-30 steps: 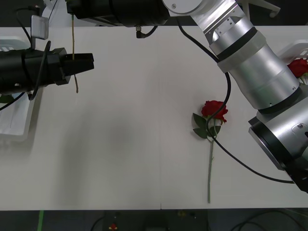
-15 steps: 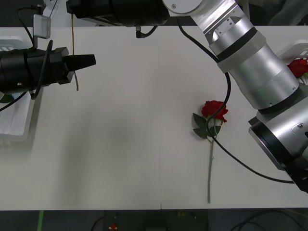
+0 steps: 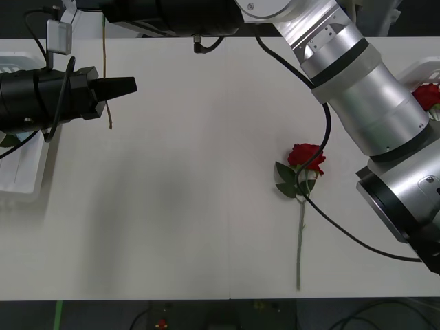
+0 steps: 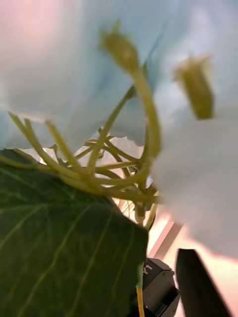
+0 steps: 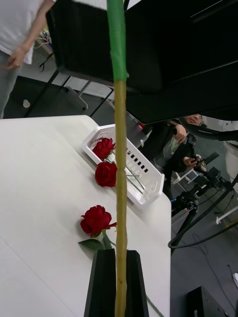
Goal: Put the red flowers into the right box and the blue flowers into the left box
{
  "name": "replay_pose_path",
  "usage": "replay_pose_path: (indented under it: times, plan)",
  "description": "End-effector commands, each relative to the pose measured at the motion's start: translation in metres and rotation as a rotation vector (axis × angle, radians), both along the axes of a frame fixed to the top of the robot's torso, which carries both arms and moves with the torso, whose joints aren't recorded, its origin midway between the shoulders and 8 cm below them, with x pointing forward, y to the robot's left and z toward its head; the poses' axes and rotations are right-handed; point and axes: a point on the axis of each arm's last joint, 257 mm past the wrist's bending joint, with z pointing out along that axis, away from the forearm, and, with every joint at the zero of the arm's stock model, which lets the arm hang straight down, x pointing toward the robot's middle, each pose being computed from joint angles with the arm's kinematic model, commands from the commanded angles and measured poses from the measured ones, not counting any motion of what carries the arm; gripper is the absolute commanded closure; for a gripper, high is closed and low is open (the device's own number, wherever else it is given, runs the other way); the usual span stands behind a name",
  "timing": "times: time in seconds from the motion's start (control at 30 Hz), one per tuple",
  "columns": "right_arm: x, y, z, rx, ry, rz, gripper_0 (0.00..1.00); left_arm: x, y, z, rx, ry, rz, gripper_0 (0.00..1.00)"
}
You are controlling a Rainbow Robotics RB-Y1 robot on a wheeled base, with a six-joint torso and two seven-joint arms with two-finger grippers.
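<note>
Fingers of the left gripper (image 5: 118, 277) are closed on a thin yellow-green stem (image 5: 119, 173).
Right gripper's fingers: opening. One deep-red artificial rose (image 3: 306, 157) is lying at four o'clock.

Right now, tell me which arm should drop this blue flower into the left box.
Left. Its fingers clamp the blue flower by the stem, with the left box beside; the right arm is stretched across the table.

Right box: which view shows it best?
Left wrist view: the right box shows along its whole slotted side, at the table's far edge. The front view catches a corner past the right arm. The right wrist view looks close-up at a blue flower.
</note>
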Motion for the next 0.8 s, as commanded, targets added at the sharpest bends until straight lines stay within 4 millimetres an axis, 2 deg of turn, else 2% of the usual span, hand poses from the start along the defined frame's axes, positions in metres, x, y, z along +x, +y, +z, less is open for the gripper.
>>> replay_pose_path:
  times: [0.03, 0.17, 0.3, 0.4, 0.6, 0.67, 0.7, 0.73, 0.8]
  plan:
    - [-0.002, -0.005, 0.037, 0.004, -0.053, -0.004, 0.11, -0.004, -0.005, 0.021, -0.014, 0.038, -0.03, 1.0]
    - [-0.001, -0.018, 0.03, -0.051, -0.064, -0.005, 0.11, -0.004, 0.021, 0.005, 0.039, 0.056, 0.014, 1.0]
    - [-0.002, -0.041, 0.009, -0.158, -0.031, 0.001, 0.11, -0.005, 0.052, -0.012, 0.103, 0.081, 0.065, 1.0]
    - [-0.003, -0.068, -0.016, -0.265, 0.022, 0.003, 0.1, 0.004, 0.076, -0.02, 0.132, 0.095, 0.116, 1.0]
    - [-0.006, -0.135, -0.073, -0.493, 0.205, -0.051, 0.11, 0.021, 0.128, -0.032, 0.169, 0.116, 0.225, 1.0]
    - [-0.007, -0.158, -0.093, -0.558, 0.271, -0.094, 0.11, 0.028, 0.153, -0.034, 0.183, 0.125, 0.28, 1.0]
    - [-0.008, -0.171, -0.105, -0.598, 0.308, -0.121, 0.1, 0.033, 0.172, -0.034, 0.195, 0.128, 0.323, 1.0]
    - [-0.008, -0.178, -0.112, -0.615, 0.329, -0.139, 0.1, 0.035, 0.182, -0.035, 0.208, 0.128, 0.344, 1.0]
    - [-0.009, -0.207, -0.137, -0.702, 0.374, -0.21, 0.1, 0.041, 0.221, -0.037, 0.277, 0.114, 0.422, 1.0]
